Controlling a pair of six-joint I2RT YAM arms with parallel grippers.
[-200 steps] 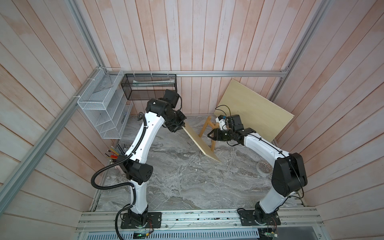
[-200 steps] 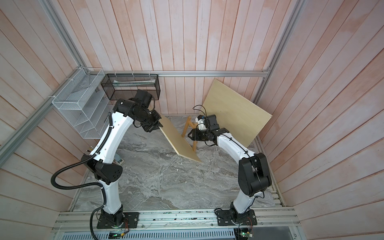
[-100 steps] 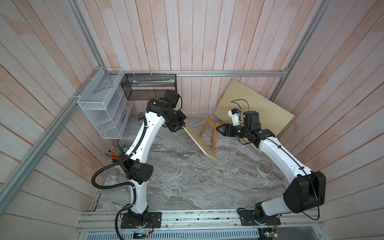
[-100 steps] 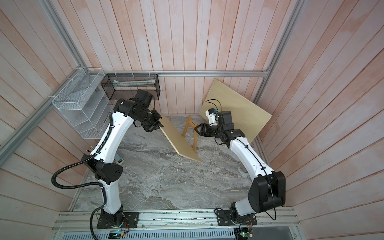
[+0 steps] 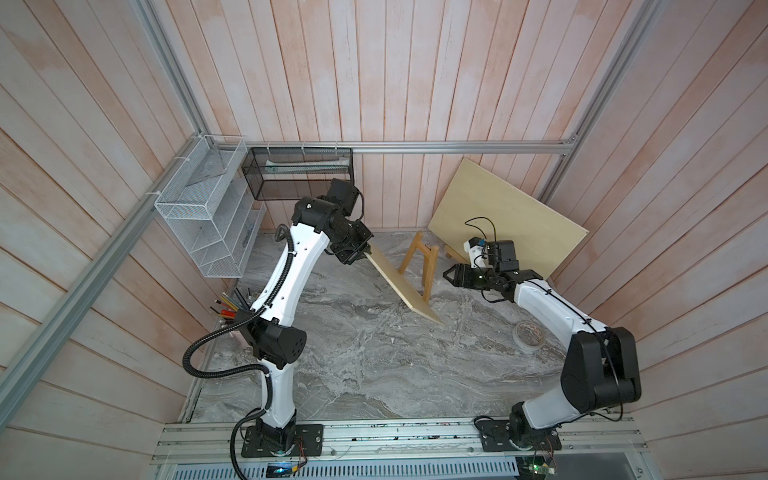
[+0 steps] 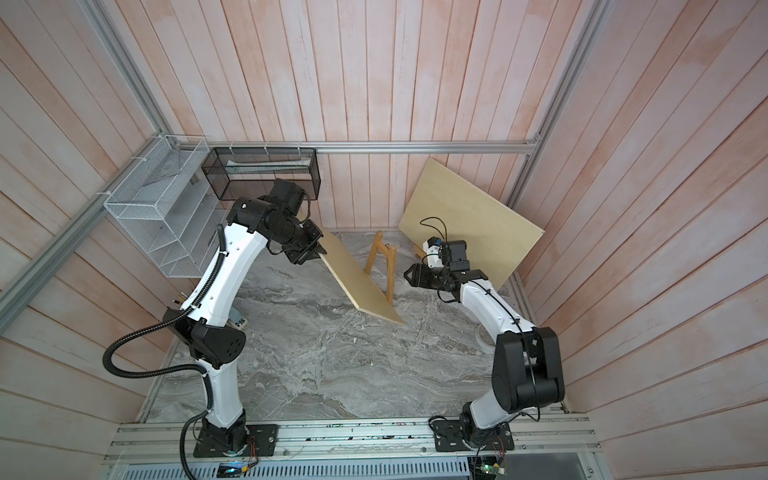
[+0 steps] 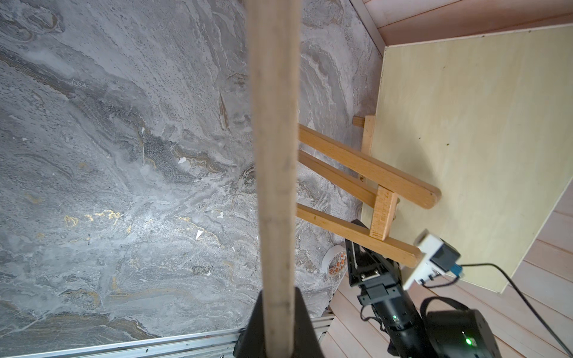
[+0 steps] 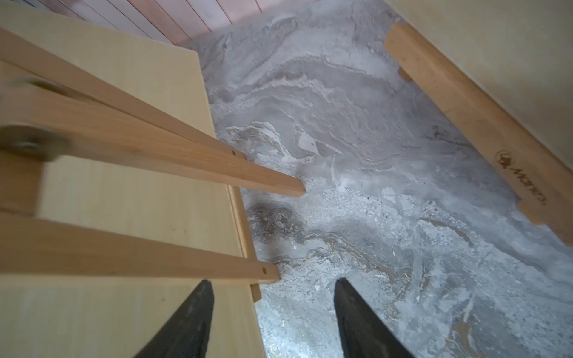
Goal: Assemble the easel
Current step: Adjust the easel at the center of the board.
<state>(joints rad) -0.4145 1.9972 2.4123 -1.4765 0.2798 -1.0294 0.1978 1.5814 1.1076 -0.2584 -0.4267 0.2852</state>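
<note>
The easel (image 5: 419,266) (image 6: 380,268) is a small honey-brown slat frame standing upright at the back of the marble table. My left gripper (image 5: 361,253) (image 7: 277,310) is shut on the top edge of a pale plywood board (image 5: 401,286). The board slants down in front of the easel to the table. The easel's legs (image 8: 155,155) lie close against the board's face. My right gripper (image 5: 451,275) (image 8: 274,285) is open and empty, just right of the easel's nearer leg. A loose honey-brown bar (image 8: 465,124) with a dark logo lies at the foot of the second board.
A second large plywood board (image 5: 507,220) leans in the back right corner. A white wire shelf (image 5: 208,220) and a black mesh basket (image 5: 299,174) hang at the back left. A cup of pencils (image 5: 232,303) stands at the left, a tape roll (image 5: 528,337) at the right.
My right gripper has let go of the easel's right side, backed off to the right and opened wider. The left gripper and its board have not moved.
</note>
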